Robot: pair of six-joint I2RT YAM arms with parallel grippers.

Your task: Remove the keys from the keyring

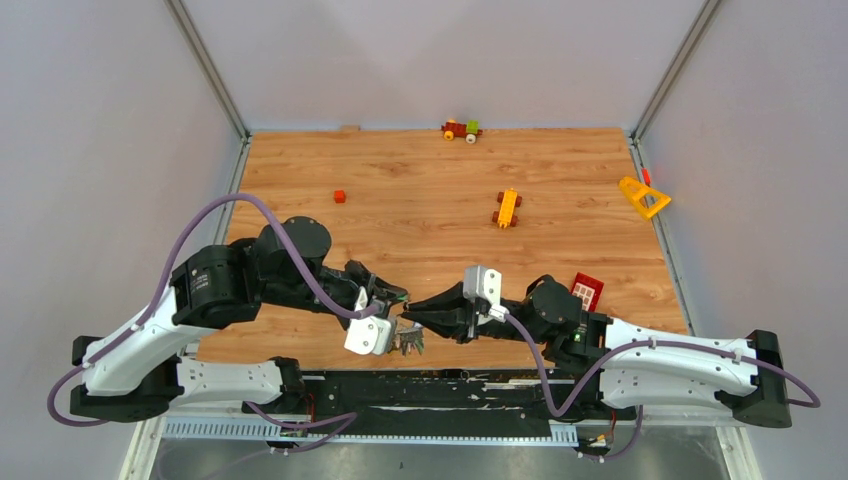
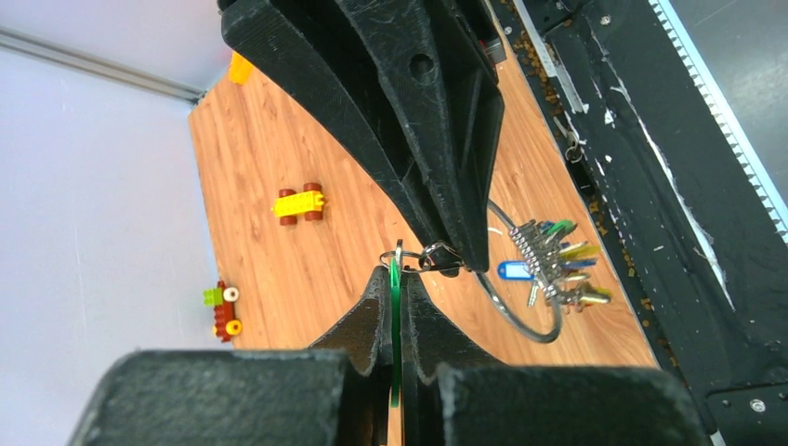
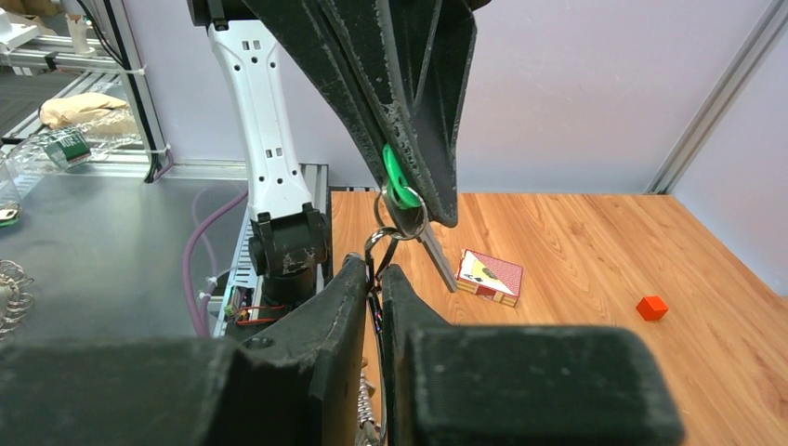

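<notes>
At lower centre the left jaws clamp a green key [image 2: 394, 325], the right jaws pinch the keyring [image 2: 544, 338], with toy bricks [image 1: 508, 208] scattered over the worktop [image 1: 420, 180] behind.

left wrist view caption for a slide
Left gripper holds a green-tagged key; right gripper pinches its small ring, keyring alongside.
</notes>
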